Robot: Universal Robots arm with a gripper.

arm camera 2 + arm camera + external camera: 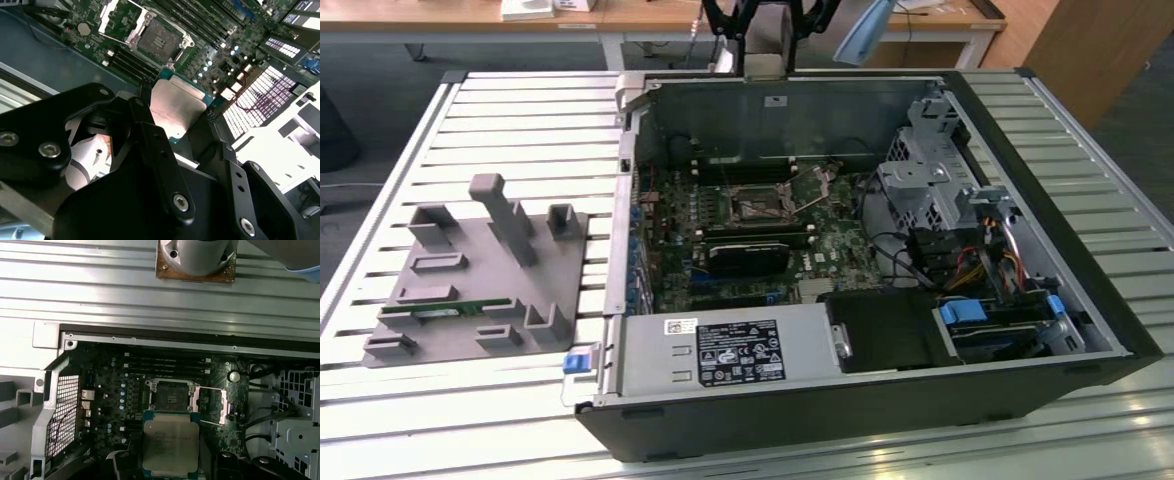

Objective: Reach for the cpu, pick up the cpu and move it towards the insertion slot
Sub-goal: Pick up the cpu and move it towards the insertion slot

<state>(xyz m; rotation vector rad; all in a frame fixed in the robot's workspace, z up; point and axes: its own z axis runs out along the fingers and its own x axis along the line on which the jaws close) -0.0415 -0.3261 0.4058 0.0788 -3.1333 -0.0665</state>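
Cpu (170,446) clamped in end effector (172,130), near insertion slot (170,397)

A lab: slatted metal bench (480,110) (wooden desks (654,15) behind)

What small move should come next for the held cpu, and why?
Probably ease the cpu sideways until it sits over the insertion slot. The end effector grips the chip above the motherboard, and in both wrist views the open socket lies just beyond the chip's edge, its frame flipped back, not yet underneath it.
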